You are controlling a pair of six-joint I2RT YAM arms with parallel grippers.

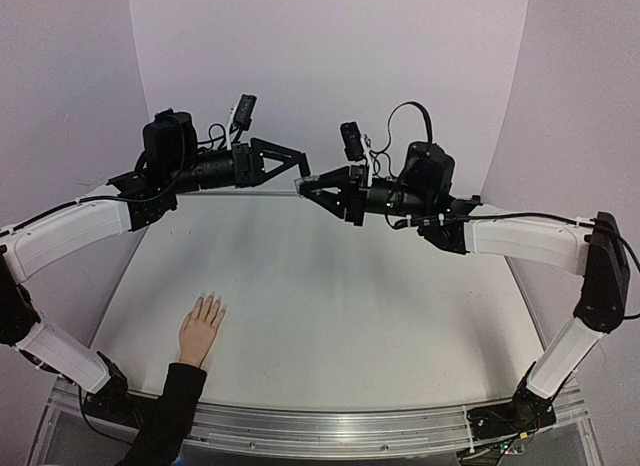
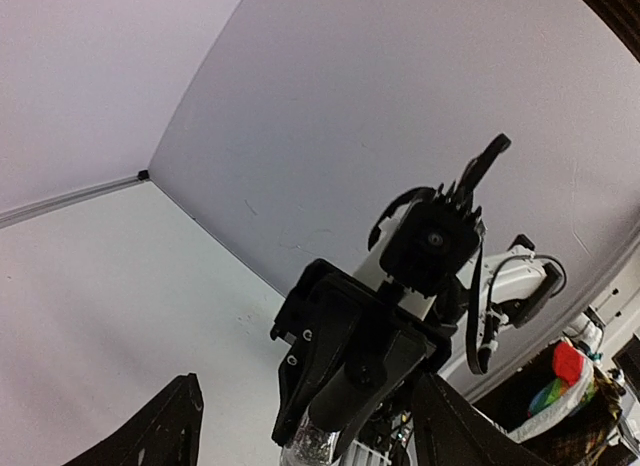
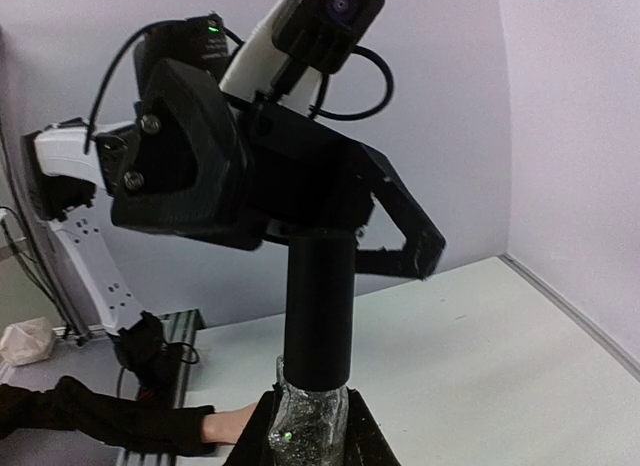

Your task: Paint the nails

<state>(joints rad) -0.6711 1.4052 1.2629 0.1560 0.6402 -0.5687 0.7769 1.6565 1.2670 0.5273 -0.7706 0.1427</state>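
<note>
We are, we judge, uncapping the polish: our right gripper (image 3: pixel 312 448) clamps the glittery bottle (image 3: pixel 300 411) aloft, and our left gripper (image 1: pixel 298 174), jaws apart at its black cap (image 3: pixel 318 306), must next close and twist, while the nails (image 1: pixel 210 304) wait well apart on the hand (image 1: pixel 200 331) lying on the table (image 1: pixel 360 316).

A white table (image 1: pixel 330 316) lay under the hand (image 1: pixel 200 329); plain lilac walls (image 1: pixel 330 56) rose beyond it and on both sides. Light was soft and even throughout.
</note>
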